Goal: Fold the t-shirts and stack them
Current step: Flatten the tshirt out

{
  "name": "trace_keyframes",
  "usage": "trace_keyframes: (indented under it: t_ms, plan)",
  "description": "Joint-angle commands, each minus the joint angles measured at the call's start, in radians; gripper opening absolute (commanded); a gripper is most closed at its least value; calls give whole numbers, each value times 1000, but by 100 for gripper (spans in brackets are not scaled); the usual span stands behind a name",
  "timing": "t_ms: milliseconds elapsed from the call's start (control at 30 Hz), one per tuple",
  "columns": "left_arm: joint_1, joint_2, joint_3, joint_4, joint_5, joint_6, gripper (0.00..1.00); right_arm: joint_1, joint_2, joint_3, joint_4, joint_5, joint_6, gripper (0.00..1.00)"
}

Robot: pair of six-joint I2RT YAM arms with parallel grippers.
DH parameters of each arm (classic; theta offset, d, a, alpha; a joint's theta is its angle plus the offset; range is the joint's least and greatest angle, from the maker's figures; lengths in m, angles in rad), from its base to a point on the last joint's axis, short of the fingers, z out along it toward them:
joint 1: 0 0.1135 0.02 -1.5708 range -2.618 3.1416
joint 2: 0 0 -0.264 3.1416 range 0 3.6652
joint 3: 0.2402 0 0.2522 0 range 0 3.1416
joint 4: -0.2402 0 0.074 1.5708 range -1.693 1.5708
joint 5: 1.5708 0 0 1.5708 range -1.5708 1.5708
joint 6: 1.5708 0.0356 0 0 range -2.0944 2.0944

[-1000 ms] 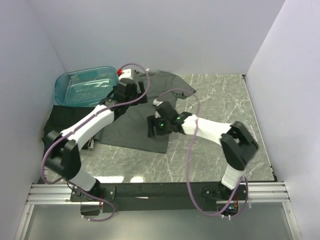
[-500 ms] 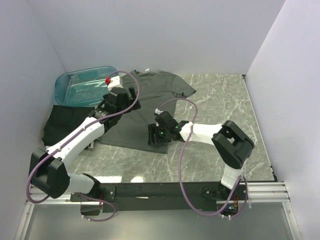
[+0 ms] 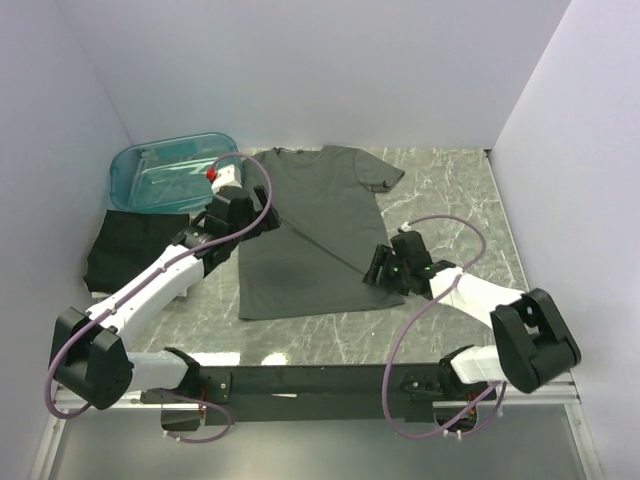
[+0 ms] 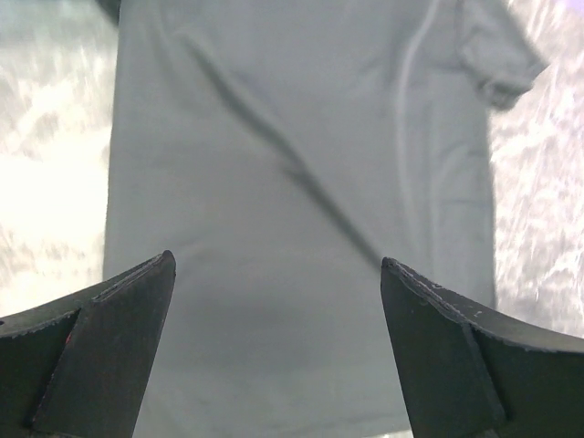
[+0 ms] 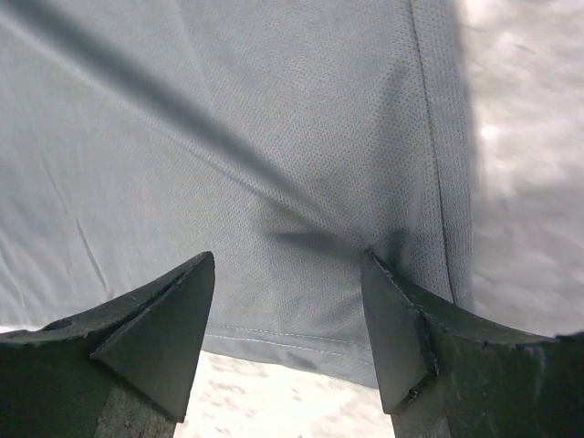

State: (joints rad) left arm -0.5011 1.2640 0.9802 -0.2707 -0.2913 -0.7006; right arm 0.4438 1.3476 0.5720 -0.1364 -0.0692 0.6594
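T-shirt (image 3: 310,215) fabric is lying flat under both pincers. The right gripper (image 5: 287,255) is pressing part open on the shirt near the hem at lower right, and the left gripper (image 4: 276,265) is gaping wide above the body. A second ago it was bunching under the arms; now it is spreading straight at centre frame. It is resting on a marble table (image 3: 450,195) between white walls (image 3: 330,70) — a teal tub (image 3: 165,172) is sitting upper left, with a black folded t-shirt (image 3: 125,250) below it. The right arm is reaching low, both elbows outward.

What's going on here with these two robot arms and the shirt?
Two robot arms are working on a grey t-shirt, spread flat on the marble table with its neck away from them. The left gripper hangs open above its left side; the right gripper, jaws apart, is low at the hem's right corner. Neither grips it. A darker garment lies left, by a teal tub.
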Motion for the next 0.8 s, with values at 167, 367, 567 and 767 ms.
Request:
trace_keyframes:
  t_ms: [167,367,567,767]
  plan:
    - [-80,-115,-153,-139,48,-186,99,-37,-158,5,-250,31,-84,73]
    - [-155,-270,-271,-395,-54,-394,99,-37,-364,88,-333,113,-119,74]
    - [-155,-385,-439,-420,-3,-519,99,-59,-464,94,-390,267,-54,77]
    - [-155,-339,-532,-328,30,-553,72,-85,-458,68,-408,273,-31,82]
